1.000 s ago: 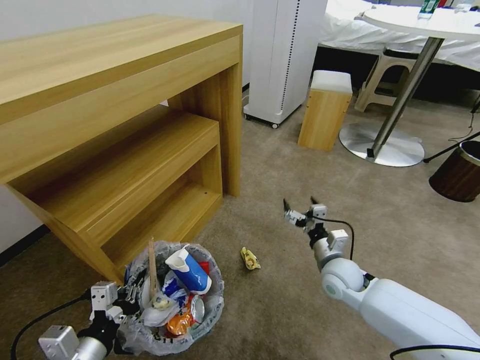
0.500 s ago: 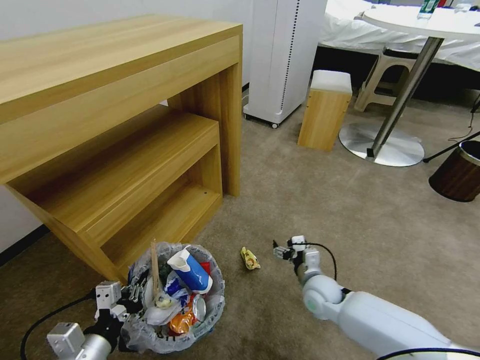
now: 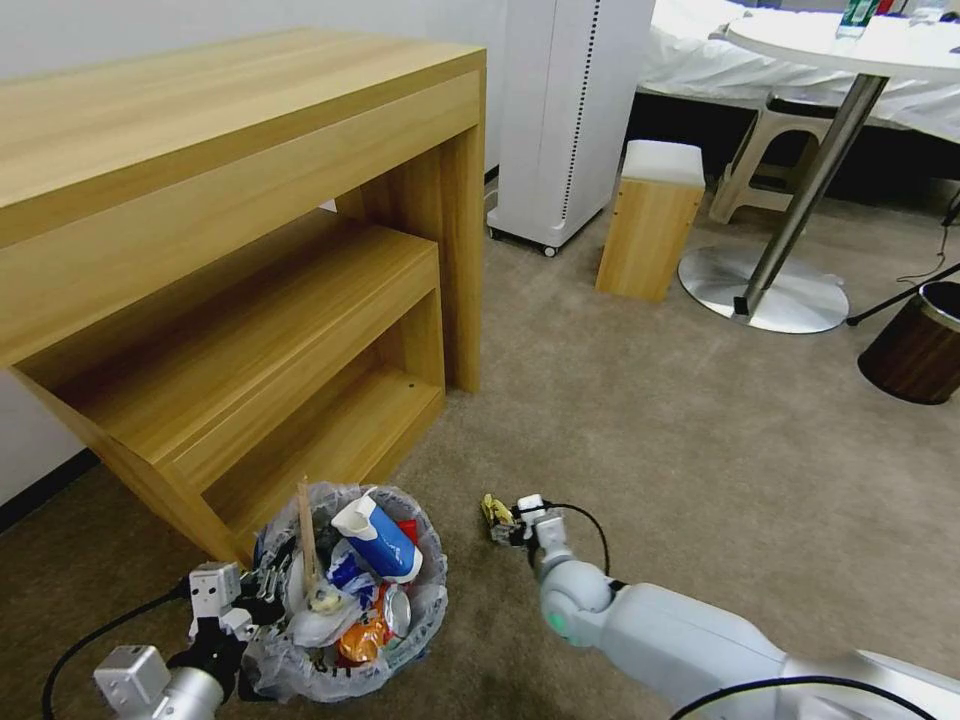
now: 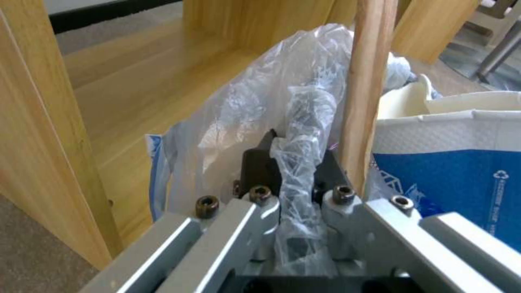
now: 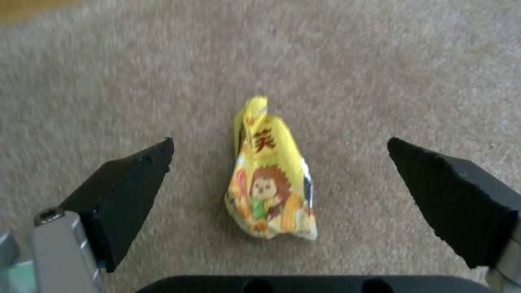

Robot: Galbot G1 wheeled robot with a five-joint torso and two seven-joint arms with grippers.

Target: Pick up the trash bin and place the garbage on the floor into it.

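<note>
The trash bin (image 3: 432, 598), lined with a translucent bag, stands on the carpet floor (image 3: 700, 430) beside the desk's foot. It is heaped with garbage: a blue-white carton (image 3: 380, 540), a wooden stick (image 3: 305, 530) and a silver can (image 3: 358, 640). My left gripper (image 3: 262, 592) is shut on the bin's bagged rim (image 4: 296, 162). A yellow snack wrapper (image 3: 494, 511) lies on the floor right of the bin. My right gripper (image 3: 507, 527) is low over it and open, and the wrapper (image 5: 271, 183) sits between the two black fingers (image 5: 130, 183) without touching either.
A wooden desk with a lower shelf (image 3: 250, 250) rises close behind the bin. Farther back stand a white unit (image 3: 570, 120), a small wooden stool (image 3: 650, 225), a round table's metal base (image 3: 765, 290) and a brown bin (image 3: 915, 345). Open carpet lies to the right.
My right arm has come down and leftward from mid-air to the yellow wrapper, which now lies between its open fingers. The left gripper and bin have barely shifted.
</note>
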